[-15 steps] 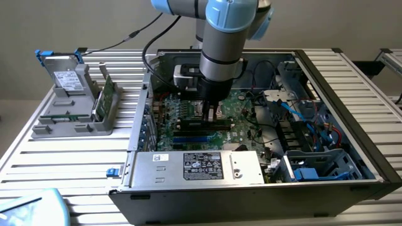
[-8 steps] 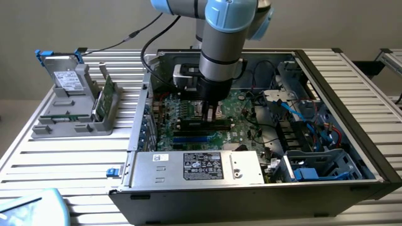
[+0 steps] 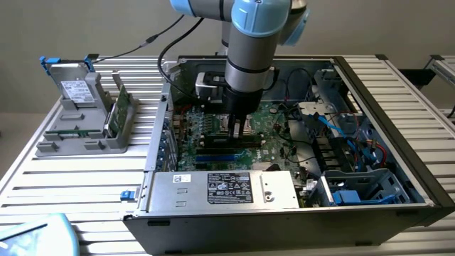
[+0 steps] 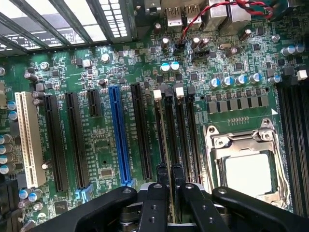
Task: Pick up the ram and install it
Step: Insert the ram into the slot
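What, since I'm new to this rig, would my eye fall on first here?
A grey-and-blue robot arm reaches into the open computer case on the slatted table. Its end effector pinches the thin ram over the black memory slots beside the shiny processor socket. On the exterior view's left, a grey holder carries a silver drive and a green card.

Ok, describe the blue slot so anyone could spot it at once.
Look inside the open computer case, at the green board on its floor. Among the long parallel slots, the blue slot is the only long blue one, with black slots either side.
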`<move>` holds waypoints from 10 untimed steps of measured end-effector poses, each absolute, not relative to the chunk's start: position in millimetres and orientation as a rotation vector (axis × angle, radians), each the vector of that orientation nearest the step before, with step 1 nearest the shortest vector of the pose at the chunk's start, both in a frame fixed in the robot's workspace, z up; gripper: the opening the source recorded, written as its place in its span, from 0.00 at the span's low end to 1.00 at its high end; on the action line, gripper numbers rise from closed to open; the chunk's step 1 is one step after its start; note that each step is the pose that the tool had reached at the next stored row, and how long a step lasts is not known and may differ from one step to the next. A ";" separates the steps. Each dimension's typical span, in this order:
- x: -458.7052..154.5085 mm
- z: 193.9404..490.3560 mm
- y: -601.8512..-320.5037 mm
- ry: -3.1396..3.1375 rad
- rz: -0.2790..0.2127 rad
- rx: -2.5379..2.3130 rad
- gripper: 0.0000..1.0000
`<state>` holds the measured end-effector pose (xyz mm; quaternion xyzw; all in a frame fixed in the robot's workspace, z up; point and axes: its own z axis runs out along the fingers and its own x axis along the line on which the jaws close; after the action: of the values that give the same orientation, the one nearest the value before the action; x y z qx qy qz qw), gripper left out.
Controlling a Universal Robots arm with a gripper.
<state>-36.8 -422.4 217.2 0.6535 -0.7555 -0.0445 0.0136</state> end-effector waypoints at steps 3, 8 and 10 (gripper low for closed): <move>-36.8 216.8 -422.1 -2.356 -0.139 2.033 0.15; -36.8 216.4 -420.5 -2.357 -0.139 2.031 0.15; -36.8 216.4 -420.5 -2.357 -0.139 2.031 0.15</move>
<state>-36.8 -420.5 216.4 0.6520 -0.7568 -0.0445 0.0135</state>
